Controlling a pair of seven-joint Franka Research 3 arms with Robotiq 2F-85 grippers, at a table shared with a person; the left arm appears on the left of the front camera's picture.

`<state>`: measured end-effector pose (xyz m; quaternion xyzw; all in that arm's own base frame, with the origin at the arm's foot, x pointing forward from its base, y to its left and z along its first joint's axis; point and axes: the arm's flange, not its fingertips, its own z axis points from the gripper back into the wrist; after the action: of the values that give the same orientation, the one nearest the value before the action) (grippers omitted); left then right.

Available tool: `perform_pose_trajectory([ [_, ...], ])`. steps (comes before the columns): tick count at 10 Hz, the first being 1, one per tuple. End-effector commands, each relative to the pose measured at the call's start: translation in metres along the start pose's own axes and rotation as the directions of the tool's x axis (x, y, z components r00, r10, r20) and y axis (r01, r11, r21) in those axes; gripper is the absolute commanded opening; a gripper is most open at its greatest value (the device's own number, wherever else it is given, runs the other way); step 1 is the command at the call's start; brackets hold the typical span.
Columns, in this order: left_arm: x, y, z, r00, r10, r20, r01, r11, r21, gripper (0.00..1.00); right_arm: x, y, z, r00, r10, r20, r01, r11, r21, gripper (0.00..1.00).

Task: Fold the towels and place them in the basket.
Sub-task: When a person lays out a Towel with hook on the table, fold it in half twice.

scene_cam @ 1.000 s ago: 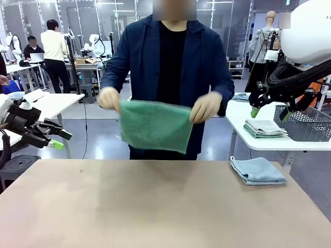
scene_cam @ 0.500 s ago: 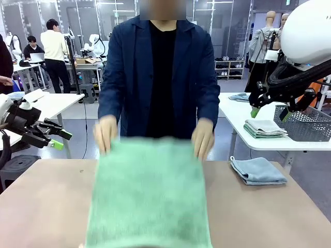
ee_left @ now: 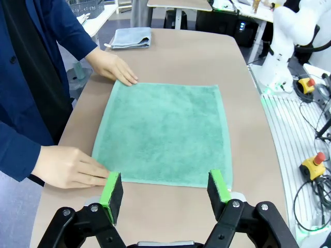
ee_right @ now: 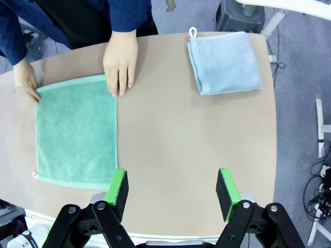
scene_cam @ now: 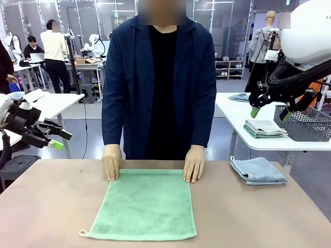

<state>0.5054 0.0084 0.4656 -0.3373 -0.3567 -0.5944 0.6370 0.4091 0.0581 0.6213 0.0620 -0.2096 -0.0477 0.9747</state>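
Observation:
A green towel (scene_cam: pixel 142 204) lies spread flat on the brown table, its white tag loop at the near left corner. The person's hands (scene_cam: pixel 111 165) press its two far corners. A light blue-grey towel (scene_cam: pixel 257 170) lies folded at the table's far right. The dark mesh basket (scene_cam: pixel 305 123) stands on a white side table beyond it. My left gripper (scene_cam: pixel 62 140) hovers open off the table's left edge. High at the right, my right gripper (scene_cam: pixel 269 114) also hangs open. The left wrist view has the green towel (ee_left: pixel 165 132) beyond the open left gripper (ee_left: pixel 165 188). Below the right gripper (ee_right: pixel 173 187) lie the green towel (ee_right: pixel 77 132) and the blue-grey towel (ee_right: pixel 225 62).
A stack of folded cloths (scene_cam: pixel 265 128) sits beside the basket on the white side table (scene_cam: pixel 238 111). The person stands at the far edge of the brown table (scene_cam: pixel 46 206). Bare tabletop lies between the two towels and left of the green one.
The person brought the green towel down from chest height and spread it flat on the table, hands now resting on its far corners. Neither arm has moved.

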Motion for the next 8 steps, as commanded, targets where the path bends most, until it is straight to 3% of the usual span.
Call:
perform_pose_trajectory([
  [1,0.0010,-0.0011,0.0015,1.000,-0.006,-0.004,0.006,1.000,-0.003,0.84,-0.0011,0.0007,0.0016,1.000,-0.020,-0.001,0.020,1.000,0.002,0.85],
  [8,0.0010,-0.0011,0.0015,1.000,-0.006,-0.004,0.006,1.000,-0.003,0.84,-0.0011,0.0007,0.0016,1.000,-0.020,-0.001,0.020,1.000,0.002,0.85],
])
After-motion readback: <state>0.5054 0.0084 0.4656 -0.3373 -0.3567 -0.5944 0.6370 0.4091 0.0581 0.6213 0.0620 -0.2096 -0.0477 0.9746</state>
